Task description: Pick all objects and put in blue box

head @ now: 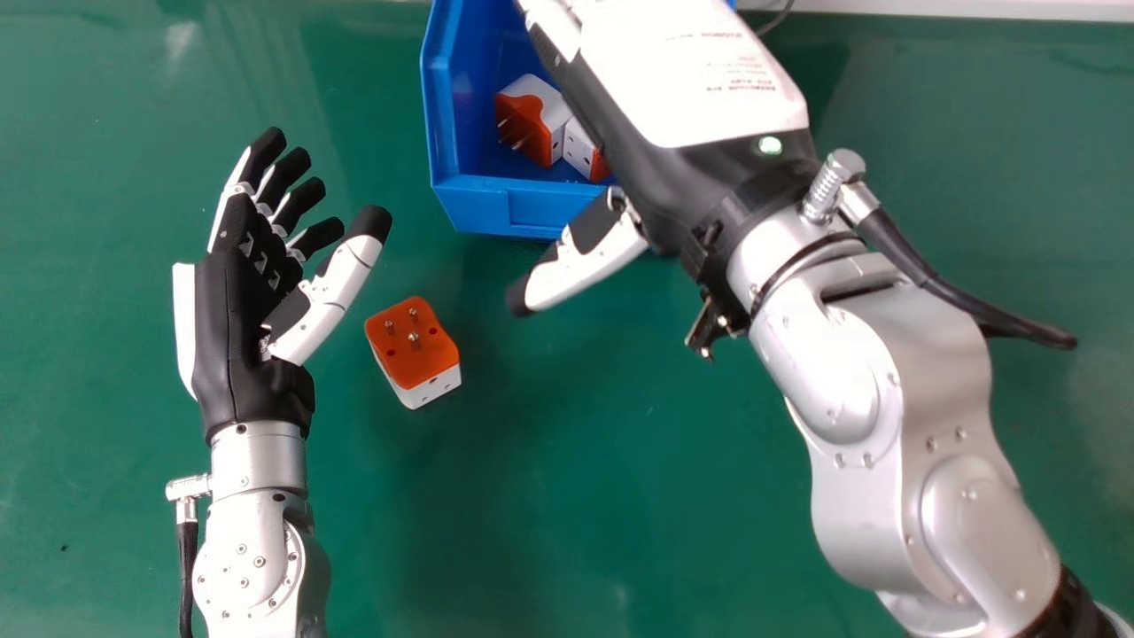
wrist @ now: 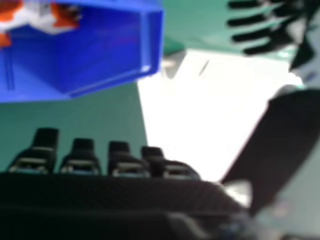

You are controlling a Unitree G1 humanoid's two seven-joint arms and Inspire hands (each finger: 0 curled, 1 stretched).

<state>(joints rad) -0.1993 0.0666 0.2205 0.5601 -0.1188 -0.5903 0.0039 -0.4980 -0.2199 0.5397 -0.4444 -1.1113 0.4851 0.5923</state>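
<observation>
Right robot hand, cut off, partly hiding blue box

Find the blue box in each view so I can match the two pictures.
Head view: blue box, top centre, partly behind the right hand.
Right hand view: blue box, beyond the fingertips, cut off by the picture's edge.
Shared landmark: orange-and-white plug adapters inside the box.
</observation>
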